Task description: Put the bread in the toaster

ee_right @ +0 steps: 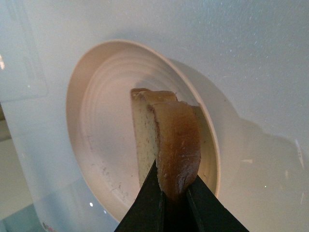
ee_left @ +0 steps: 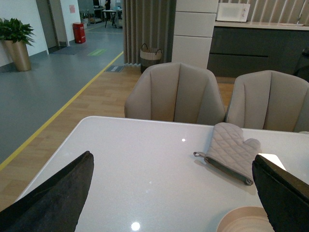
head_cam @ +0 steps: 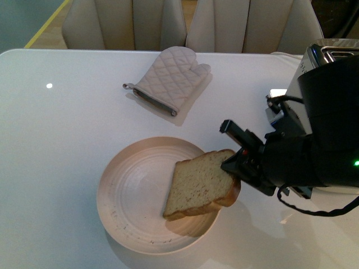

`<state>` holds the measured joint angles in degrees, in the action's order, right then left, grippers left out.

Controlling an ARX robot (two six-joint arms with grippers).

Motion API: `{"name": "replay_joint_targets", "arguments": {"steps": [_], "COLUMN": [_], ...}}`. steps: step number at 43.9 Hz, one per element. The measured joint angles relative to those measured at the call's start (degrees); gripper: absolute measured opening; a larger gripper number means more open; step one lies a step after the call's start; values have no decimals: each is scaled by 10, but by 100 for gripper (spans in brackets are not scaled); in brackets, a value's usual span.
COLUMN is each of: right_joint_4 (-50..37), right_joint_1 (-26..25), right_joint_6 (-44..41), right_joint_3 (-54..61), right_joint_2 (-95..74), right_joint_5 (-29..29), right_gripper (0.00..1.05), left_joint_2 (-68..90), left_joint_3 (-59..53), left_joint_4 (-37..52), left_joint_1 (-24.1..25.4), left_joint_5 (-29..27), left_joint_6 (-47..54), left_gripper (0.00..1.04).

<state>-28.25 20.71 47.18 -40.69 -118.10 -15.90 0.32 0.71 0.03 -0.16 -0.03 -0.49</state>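
A glossy white table (head_cam: 67, 168) fills the scene. At its far right edge stands a silver toaster (head_cam: 328, 53), mostly hidden behind the black right arm. A round beige plate (head_cam: 129, 190) sits near the front, and a quilted grey oven mitt (head_cam: 174, 78) lies beyond it. The right gripper (head_cam: 233, 168) pinches the bread (head_cam: 199, 185) by its crust, holding the slice tilted over the plate's right side, well apart from the toaster. The left gripper (ee_left: 172, 159) hangs above the table with its fingers spread wide, holding nothing.
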Motion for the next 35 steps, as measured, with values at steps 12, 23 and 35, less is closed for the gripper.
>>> {"name": "replay_joint_targets", "arguments": {"steps": [12, 23, 35], "right_joint_4": [122, 224, 244], "right_joint_1": [-97, -180, -217], "right_joint_6": [-142, -347, -450], "right_joint_3": [-32, -148, -154], "right_joint_2": [238, 356, 303], "right_joint_5": [103, 170, 211], "right_gripper": [3, 3, 3], "left_joint_2": [0, 0, 0], "left_joint_3": [0, 0, 0], "left_joint_4": [0, 0, 0], "left_joint_1": [0, 0, 0], "left_joint_5": [0, 0, 0], "left_joint_6": [0, 0, 0], "left_gripper": [98, 98, 98]}}
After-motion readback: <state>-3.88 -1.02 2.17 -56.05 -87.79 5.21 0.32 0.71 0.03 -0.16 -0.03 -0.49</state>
